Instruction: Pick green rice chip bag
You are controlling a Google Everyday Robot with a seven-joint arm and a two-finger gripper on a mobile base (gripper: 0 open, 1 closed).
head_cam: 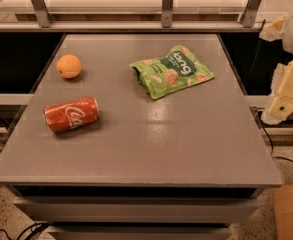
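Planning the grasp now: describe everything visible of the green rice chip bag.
The green rice chip bag is a flat, crinkly light-green packet, glossy like plastic film, with a dark green label, white lettering and pictured round beige chips. It lies face up, slanted, on the far right part of the grey table. Only the table touches it; the claw hangs beyond the table's right edge, apart from it.
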